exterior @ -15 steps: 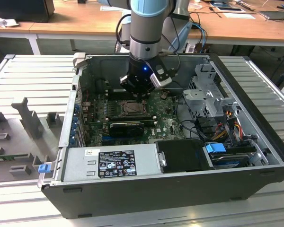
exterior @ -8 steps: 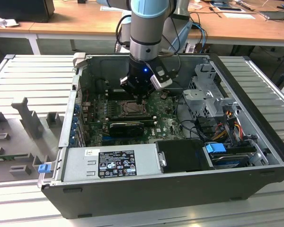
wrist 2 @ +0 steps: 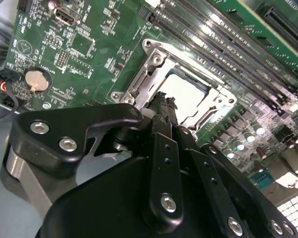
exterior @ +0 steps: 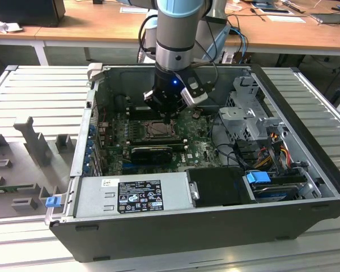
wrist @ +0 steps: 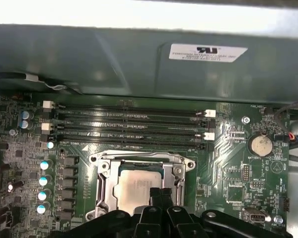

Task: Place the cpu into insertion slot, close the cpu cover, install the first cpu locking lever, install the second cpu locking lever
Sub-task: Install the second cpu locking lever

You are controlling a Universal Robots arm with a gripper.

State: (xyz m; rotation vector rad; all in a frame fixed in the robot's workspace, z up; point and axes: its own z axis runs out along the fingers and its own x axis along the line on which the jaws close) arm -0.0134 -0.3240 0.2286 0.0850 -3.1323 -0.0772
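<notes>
Hovering over the slot [wrist: 139, 186], the gripper [wrist: 160, 194] has fingers pressed together, grasping nothing. Cpu [wrist: 135, 191] sits in the slot, cover [wrist 2: 154, 74] down around it; fingers hide its near edge.

We see an open computer case [exterior: 306, 170], power supply [exterior: 130, 195], memory slots [wrist: 129, 126], coin cell battery [wrist: 261, 145], wooden desk [exterior: 102, 22].

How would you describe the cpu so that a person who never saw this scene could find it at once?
Look inside the open computer case at the green motherboard. Below the long black memory slots sits a silvery cpu cover, with the tool right above it. The cpu is the pale, flat metal square in that frame's opening, the only smooth plain surface among small components.
</notes>
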